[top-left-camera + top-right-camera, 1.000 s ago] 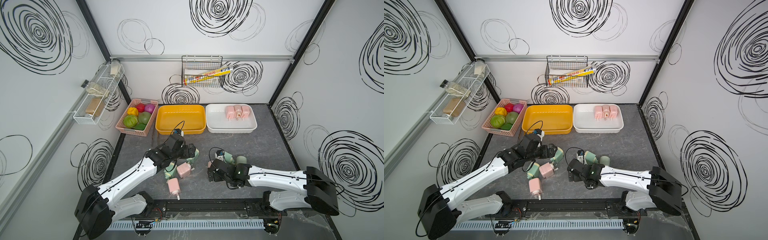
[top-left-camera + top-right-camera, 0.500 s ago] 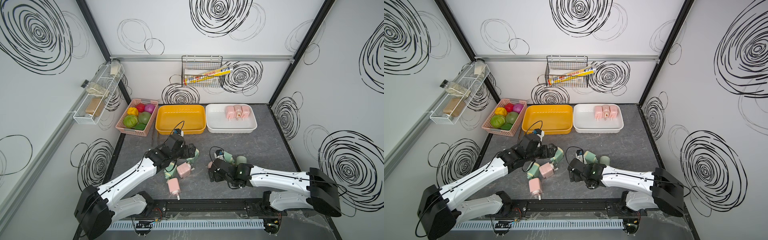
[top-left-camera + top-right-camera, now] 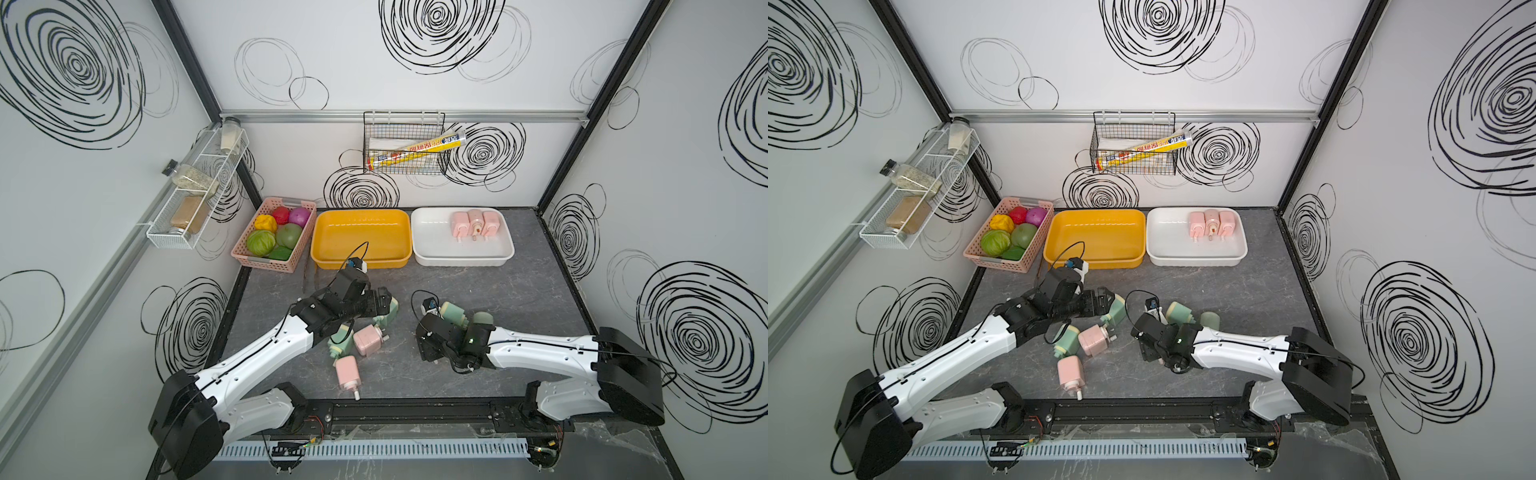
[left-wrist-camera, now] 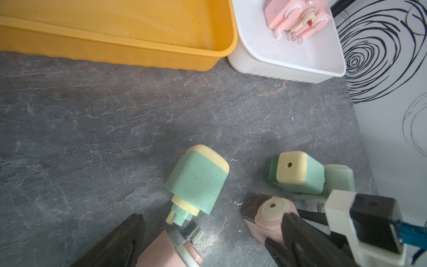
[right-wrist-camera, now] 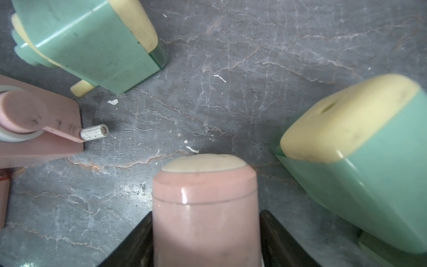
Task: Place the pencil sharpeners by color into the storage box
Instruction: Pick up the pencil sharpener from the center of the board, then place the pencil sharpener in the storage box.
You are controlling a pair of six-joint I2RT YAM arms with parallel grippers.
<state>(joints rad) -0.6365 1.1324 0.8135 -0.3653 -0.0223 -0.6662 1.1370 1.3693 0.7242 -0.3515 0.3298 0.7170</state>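
Gripping a pink sharpener is the step in hand. We note the right gripper (image 5: 205, 215) set around a pink sharpener (image 5: 204, 196), cream end pointing away from the wrist. Its fingers (image 5: 277, 235) sit flush against both flanks, though the wrist view is too close for us to swear to firm contact. The sharpener seems to rest on the grey tabletop (image 3: 478, 282), not yet lifted. Two mint green sharpeners (image 3: 453, 311) lie just beside it.

On the other side, the left gripper (image 3: 384, 305) has its jaws wide, holding nothing, poised by another green sharpener (image 3: 391, 309). A fourth green one (image 3: 338, 338) and two loose pink ones (image 3: 368, 338) lie near its forearm.

Sorted so far: three pink sharpeners (image 3: 473, 222) in the white tray (image 3: 461, 259); the yellow tray (image 3: 359, 262) holds none. We judge the task under halfway.

Next move, as we read it: lift straight up to clear the green neighbours, carry to the white tray at the back, and set down beside the other pinks.
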